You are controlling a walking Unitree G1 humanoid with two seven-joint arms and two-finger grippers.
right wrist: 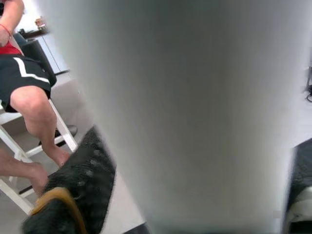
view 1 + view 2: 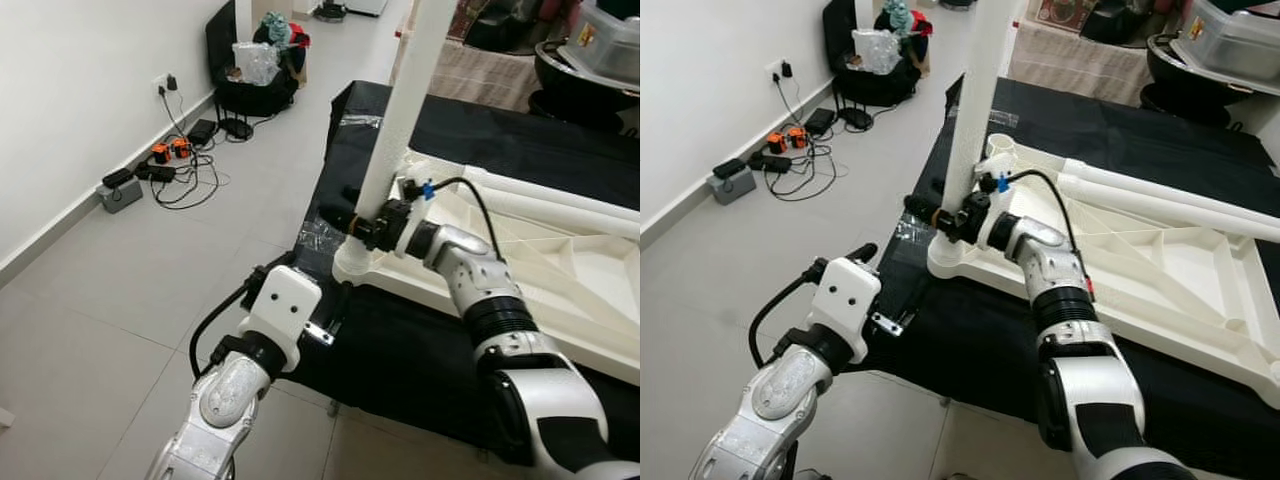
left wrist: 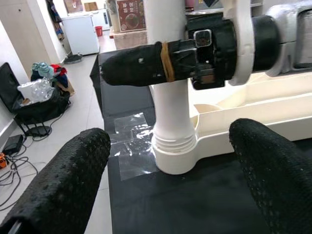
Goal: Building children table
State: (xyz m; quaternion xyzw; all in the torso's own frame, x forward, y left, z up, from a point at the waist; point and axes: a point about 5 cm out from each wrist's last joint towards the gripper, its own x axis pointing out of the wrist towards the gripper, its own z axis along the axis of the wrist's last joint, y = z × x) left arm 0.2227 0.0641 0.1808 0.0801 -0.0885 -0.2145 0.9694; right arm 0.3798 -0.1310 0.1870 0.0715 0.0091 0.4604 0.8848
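The upturned white tabletop [image 2: 560,270] lies on the black-draped bench [image 2: 400,350]. At its near-left corner socket stands the table leg [image 2: 400,110], clamped by the right gripper [image 2: 362,226]. Keep it plumb while twisting (threads visible). Left gripper [image 3: 161,165] waits spread, just off the bench's edge.

White table leg [image 2: 400,120], black mat [image 2: 400,360], black dotted tool fingers [image 3: 63,185].

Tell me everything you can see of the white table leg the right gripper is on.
The table leg is a smooth white plastic-looking tube, upright, its ridged lower end seated in the corner socket of the upturned white tabletop on a black cloth. The right gripper clamps it low down. The left gripper is open nearby, not touching it.
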